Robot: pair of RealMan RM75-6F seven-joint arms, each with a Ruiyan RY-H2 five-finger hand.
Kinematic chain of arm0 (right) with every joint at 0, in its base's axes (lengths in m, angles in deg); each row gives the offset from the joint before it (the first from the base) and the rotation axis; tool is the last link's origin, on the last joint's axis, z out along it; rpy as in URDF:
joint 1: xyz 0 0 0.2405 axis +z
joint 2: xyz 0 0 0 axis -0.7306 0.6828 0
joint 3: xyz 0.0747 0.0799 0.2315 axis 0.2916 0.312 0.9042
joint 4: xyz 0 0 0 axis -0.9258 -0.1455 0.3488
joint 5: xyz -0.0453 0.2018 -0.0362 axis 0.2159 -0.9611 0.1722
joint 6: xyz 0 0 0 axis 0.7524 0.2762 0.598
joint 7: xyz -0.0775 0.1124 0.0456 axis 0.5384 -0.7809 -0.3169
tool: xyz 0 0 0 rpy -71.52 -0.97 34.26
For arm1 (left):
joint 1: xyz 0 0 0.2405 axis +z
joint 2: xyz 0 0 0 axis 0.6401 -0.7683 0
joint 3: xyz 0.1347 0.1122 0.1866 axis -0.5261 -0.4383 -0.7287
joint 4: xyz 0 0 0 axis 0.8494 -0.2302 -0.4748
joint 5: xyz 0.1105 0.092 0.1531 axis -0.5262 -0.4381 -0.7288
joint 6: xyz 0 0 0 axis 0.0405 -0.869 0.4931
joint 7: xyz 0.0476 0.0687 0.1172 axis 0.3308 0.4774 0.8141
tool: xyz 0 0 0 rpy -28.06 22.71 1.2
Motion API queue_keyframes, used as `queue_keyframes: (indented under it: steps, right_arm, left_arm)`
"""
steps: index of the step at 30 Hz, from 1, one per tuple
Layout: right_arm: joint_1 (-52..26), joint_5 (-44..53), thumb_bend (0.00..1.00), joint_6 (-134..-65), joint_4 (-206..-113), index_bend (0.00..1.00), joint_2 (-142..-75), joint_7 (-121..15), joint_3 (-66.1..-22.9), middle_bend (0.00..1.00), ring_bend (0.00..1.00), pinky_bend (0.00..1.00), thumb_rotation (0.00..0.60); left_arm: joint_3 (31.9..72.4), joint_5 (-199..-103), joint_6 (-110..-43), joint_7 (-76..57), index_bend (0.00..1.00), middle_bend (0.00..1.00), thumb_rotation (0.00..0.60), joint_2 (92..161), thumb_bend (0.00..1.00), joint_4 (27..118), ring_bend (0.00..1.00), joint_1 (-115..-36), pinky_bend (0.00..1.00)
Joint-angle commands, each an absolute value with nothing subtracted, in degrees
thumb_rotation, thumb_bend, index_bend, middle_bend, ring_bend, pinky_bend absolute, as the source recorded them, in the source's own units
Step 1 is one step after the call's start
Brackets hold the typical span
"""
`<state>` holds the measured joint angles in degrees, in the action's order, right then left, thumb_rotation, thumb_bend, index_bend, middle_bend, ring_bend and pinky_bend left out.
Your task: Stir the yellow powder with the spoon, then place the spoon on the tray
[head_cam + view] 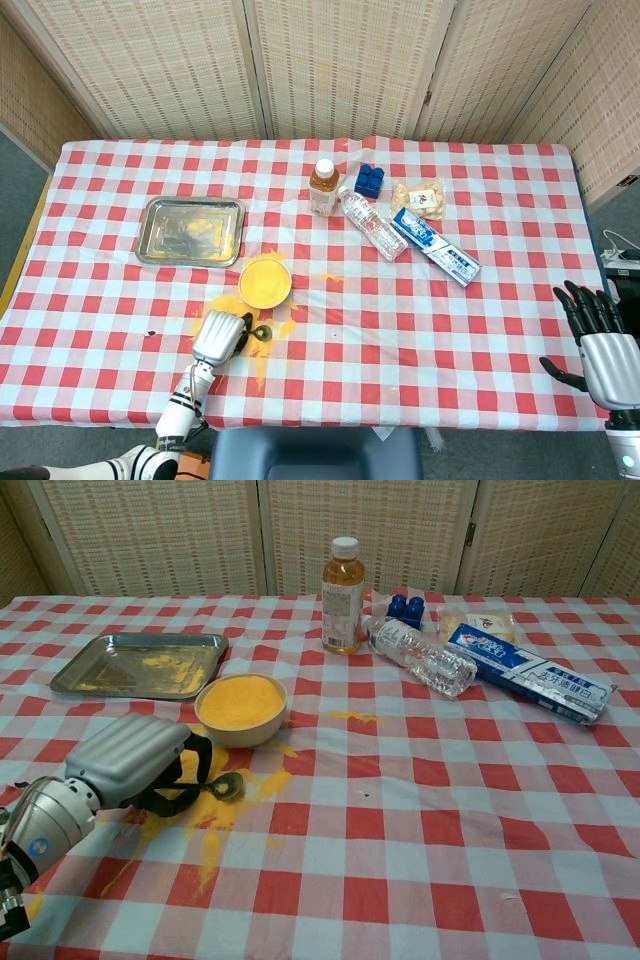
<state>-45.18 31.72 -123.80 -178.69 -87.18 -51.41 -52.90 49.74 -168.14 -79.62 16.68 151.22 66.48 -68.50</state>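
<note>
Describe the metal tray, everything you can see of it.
The tray is a shallow rectangular pan of shiny silver metal with a raised rim and rounded corners. It lies flat on the checked tablecloth, left of the bottles and behind the bowl of yellow powder. Yellow powder smears dust its floor. Nothing else rests in it.

This looks like a staged robot test area rather than a lived-in room. Woven beige folding screens (340, 65) close off the upper part of the frame behind a worktop covered with a red-and-white checked cloth (480, 330), and grey floor (20, 190) shows at the left edge.
</note>
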Motion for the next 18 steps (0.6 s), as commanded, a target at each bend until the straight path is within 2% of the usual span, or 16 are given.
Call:
queue_keyframes:
  steps: [1, 18]
  right_arm:
    - [-45.2, 31.7, 0.06, -123.8, -178.7, 0.00, -87.2, -51.4, -52.9, 0.00, 0.00, 0.00, 0.600]
    - [-45.3, 31.7, 0.06, -123.8, -178.7, 0.00, -87.3, -51.0, -52.9, 0.00, 0.00, 0.00, 0.600]
  left_arm:
    - [49.7, -168.2, -79.7, 16.6, 0.57, 1.00, 0.600, 151.2, 0.43, 66.5, 1.00, -68.5, 1.00]
    - [49.4, -169.2, -81.8, 14.6, 0.60, 1.00, 0.600, 148.6, 0.43, 69.7, 1.00, -67.5, 1.00]
